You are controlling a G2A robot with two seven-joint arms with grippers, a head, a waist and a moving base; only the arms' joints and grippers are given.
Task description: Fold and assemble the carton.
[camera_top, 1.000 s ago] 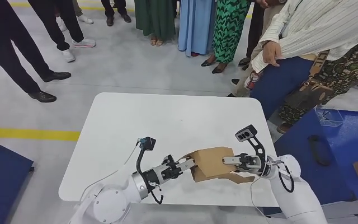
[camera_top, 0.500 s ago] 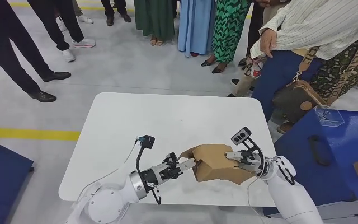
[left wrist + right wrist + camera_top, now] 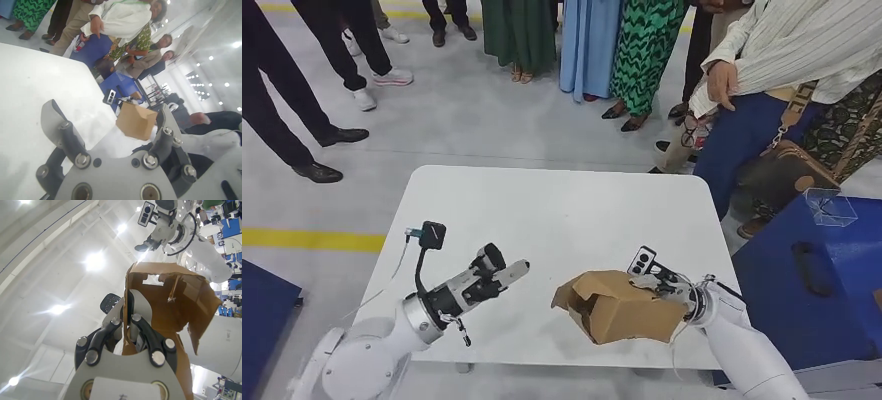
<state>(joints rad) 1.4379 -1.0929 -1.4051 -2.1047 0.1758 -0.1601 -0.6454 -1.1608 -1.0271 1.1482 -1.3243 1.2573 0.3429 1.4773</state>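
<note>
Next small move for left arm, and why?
Probably move the left gripper toward the open end of the carton to catch a loose flap: it hangs open over the table, apart from the carton, while the right gripper is shut on one wall.

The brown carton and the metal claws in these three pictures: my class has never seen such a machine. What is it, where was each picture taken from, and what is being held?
This is a robot with two arms, each ending in a two-fingered gripper. The top view looks down from a camera above the arms onto a white table. The other two pictures come from cameras on the wrists, so each shows its own gripper close up. Near the robot's side of the table is a partly folded cardboard carton, its flaps loose. The right gripper is shut on one carton wall, a finger on each side. The left gripper is open, holds nothing, and is apart from the carton.
</note>
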